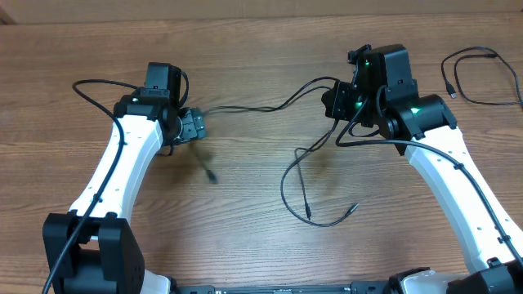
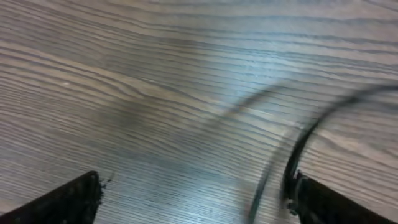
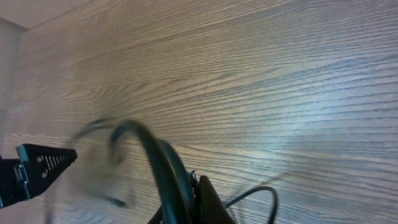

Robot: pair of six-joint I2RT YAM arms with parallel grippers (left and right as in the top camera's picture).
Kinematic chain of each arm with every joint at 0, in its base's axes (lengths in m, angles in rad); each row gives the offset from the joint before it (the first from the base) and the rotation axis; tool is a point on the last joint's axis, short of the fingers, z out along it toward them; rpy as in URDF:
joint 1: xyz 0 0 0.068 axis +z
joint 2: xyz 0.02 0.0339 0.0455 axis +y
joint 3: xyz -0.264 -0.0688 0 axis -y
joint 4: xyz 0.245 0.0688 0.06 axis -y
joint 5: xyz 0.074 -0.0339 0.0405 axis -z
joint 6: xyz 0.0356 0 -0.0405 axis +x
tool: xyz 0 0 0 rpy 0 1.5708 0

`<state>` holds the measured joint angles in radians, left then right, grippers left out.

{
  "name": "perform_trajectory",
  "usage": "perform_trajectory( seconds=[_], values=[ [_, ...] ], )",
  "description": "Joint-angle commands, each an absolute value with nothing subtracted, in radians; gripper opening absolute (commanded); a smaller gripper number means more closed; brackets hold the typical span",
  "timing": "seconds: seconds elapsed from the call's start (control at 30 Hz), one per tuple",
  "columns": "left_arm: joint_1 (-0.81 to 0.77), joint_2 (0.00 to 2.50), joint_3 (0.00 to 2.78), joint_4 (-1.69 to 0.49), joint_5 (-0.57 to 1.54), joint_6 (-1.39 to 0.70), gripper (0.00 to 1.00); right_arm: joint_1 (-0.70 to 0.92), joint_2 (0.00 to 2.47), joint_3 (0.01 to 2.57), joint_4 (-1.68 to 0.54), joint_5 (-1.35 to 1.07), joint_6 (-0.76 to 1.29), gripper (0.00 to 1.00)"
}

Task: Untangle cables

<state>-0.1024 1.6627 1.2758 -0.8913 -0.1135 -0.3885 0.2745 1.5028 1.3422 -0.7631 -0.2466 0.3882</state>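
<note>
Untangling mid-step | right gripper (image 1: 337,102) at 1 o'clock clamps cables (image 1: 245,109), loops trailing to worktop (image 1: 245,49) centre | left gripper (image 1: 194,126) at 10 o'clock open, holding nothing | next, likely: right opens, releasing the cables, then closes again

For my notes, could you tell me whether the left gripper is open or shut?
Open: the left gripper shows its fingers wide apart in its wrist view, the cable beside one unclamped.
</note>
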Motion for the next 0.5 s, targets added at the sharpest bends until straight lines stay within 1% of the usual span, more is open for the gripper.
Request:
perform_trajectory(
  seconds=[0.0,0.2,0.27,0.33,0.47],
  values=[
    [-0.094,1.655,1.279,-0.89,-0.164,-0.38,1.0,0.266,1.497,1.348,-0.757,-0.229,0.392,0.04],
    [-0.094,1.653,1.279,-0.879,-0.159,-0.35,1.0,0.266,1.497,1.348,-0.757,-0.229,0.392,0.04],
    [-0.094,1.651,1.28,-0.865,-0.104,-0.313,1.0,0.266,1.497,1.348,-0.756,-0.229,0.392,0.04],
    [-0.094,1.646,1.282,-0.839,0.021,-0.248,1.0,0.266,1.497,1.348,-0.756,-0.229,0.392,0.04],
    [-0.094,1.608,1.282,-0.753,0.395,-0.132,1.0,0.266,1.497,1.348,-0.756,-0.229,0.392,0.04]
  ],
)
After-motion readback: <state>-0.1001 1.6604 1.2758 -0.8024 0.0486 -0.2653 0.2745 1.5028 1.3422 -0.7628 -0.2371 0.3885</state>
